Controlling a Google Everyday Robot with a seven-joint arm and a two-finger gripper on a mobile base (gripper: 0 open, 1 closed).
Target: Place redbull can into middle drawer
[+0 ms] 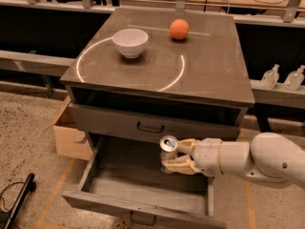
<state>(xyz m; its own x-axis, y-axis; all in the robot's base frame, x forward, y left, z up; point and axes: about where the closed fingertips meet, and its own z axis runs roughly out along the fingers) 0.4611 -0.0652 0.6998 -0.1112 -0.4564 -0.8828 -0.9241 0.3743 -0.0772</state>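
My gripper (172,155) reaches in from the right and is shut on the redbull can (167,148), whose shiny silver top faces up. It holds the can upright above the inside of the middle drawer (143,182), which is pulled out wide, near its back right part. The can's lower body is partly hidden by my cream fingers (183,166). The drawer above (152,124) is shut.
On the cabinet top (209,75) stand a white bowl (130,42) and an orange fruit (179,29). A cardboard box (71,140) sits left of the cabinet. Two clear bottles (269,76) stand on a ledge at the right. A black object (16,199) lies on the floor, lower left.
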